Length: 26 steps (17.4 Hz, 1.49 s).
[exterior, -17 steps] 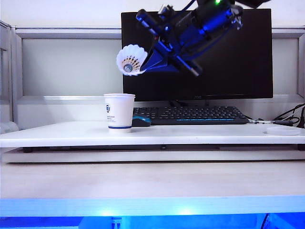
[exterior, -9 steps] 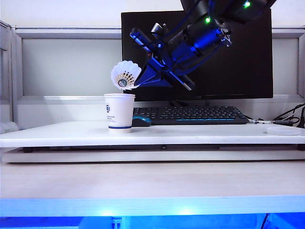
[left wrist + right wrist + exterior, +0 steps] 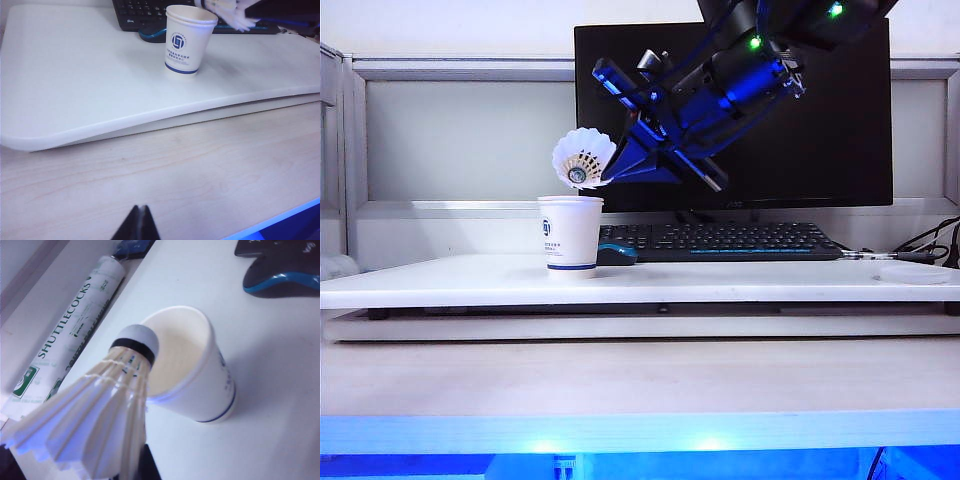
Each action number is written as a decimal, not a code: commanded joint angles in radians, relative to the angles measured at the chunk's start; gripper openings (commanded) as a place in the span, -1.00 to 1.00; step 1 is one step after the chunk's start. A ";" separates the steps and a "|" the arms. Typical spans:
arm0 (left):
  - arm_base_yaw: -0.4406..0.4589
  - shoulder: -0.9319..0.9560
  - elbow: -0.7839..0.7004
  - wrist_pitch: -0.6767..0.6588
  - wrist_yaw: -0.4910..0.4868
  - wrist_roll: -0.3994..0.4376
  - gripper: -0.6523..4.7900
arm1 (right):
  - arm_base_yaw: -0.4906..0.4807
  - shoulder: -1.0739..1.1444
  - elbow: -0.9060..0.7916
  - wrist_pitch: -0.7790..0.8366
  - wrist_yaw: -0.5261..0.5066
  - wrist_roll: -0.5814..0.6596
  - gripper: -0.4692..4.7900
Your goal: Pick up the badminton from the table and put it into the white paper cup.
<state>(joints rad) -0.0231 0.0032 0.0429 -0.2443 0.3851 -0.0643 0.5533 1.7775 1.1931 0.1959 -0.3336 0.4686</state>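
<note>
The badminton (image 3: 584, 158), a cream-white feather shuttlecock, hangs just above the rim of the white paper cup (image 3: 570, 235), which stands upright on the white table (image 3: 740, 283). My right gripper (image 3: 612, 168) reaches in from the upper right and is shut on the feather skirt. In the right wrist view the badminton (image 3: 97, 427) points its cork toward the open mouth of the cup (image 3: 200, 375), and a dark fingertip of the right gripper (image 3: 142, 462) shows beside the feathers. My left gripper (image 3: 139, 219) is shut and empty over the pale wood surface, well short of the cup (image 3: 187, 42).
A black keyboard (image 3: 720, 240) and a blue-black mouse (image 3: 617, 254) lie just behind the cup, with a dark monitor (image 3: 790, 150) behind them. A shuttlecock tube (image 3: 75, 325) lies beyond the cup. A flat white disc (image 3: 915, 273) rests at the table's right end.
The right gripper has come down and to the left with the badminton, from well above the cup to just over its rim. It has barely moved over the last half second.
</note>
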 commanded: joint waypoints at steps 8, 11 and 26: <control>0.000 0.000 -0.002 -0.021 -0.006 0.004 -0.78 | -0.001 0.063 0.068 0.049 -0.009 0.056 -0.80; 0.000 0.000 -0.002 -0.021 -0.007 0.005 -0.78 | -0.001 0.063 0.068 0.048 -0.010 0.056 -0.58; 0.000 0.000 -0.002 -0.020 -0.006 0.004 -0.78 | -0.002 0.063 0.129 0.126 -0.022 0.047 0.55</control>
<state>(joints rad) -0.0231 0.0032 0.0429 -0.2447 0.3820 -0.0643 0.5518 1.8462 1.3067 0.3069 -0.3595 0.5251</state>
